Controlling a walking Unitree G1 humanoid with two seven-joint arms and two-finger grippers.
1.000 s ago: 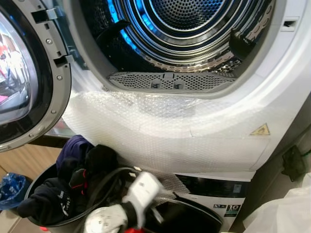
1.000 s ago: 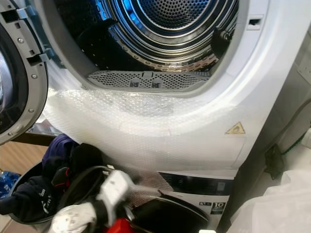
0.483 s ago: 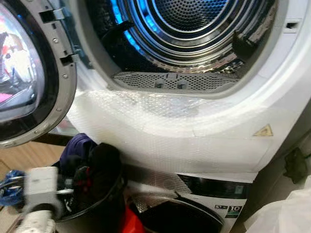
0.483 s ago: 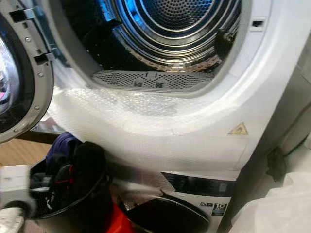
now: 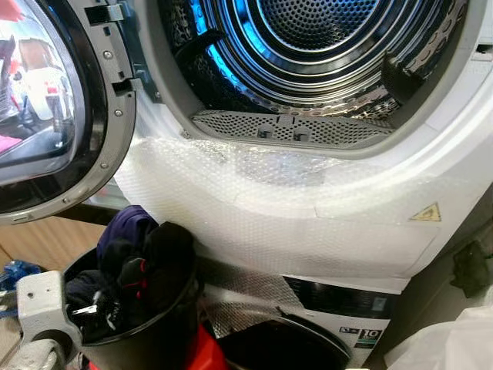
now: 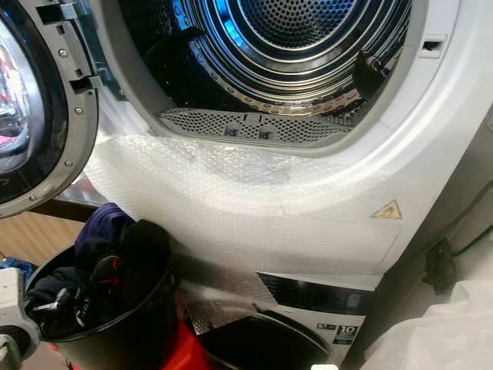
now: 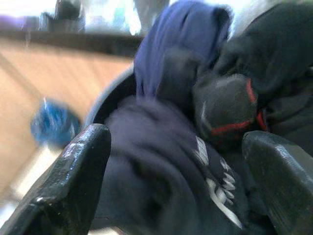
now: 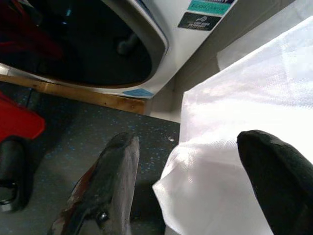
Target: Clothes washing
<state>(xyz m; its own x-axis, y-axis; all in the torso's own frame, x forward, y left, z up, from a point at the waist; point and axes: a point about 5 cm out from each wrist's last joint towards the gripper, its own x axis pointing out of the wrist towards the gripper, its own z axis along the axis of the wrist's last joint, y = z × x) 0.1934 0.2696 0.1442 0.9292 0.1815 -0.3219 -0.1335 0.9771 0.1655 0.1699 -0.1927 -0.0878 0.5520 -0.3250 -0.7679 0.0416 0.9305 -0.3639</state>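
Left wrist view looks straight down the left tool (image 7: 176, 161) at the dark clothes (image 7: 195, 122) – a navy piece, a black one with red trim, one with white lettering – heaped in the black bucket (image 5: 154, 339). The two black fingers (image 7: 73, 181) stand wide apart on either side of the heap with nothing between them yet; the laundry lies directly ahead along the tool's line, close, so the coming move looks like a short push forward and a close.

In the left eye view the bucket stands on the floor at the lower left, just below the open round door (image 5: 69, 116) and in front of the white machine (image 5: 308, 223), whose front is wrapped in bubble film. The lit drum (image 5: 308, 46) gapes above and to the right of the bucket, so a grasped garment would have to be lifted up and across to the right. The left arm's grey wrist (image 5: 42, 308) sits just beside the bucket's left rim – clearly the nearer arm.

The right tool (image 8: 195, 181) hangs idle, spread open and empty, over dark floor and a white plastic bag (image 8: 254, 112) beside the lower machine's dark door (image 8: 83, 44).
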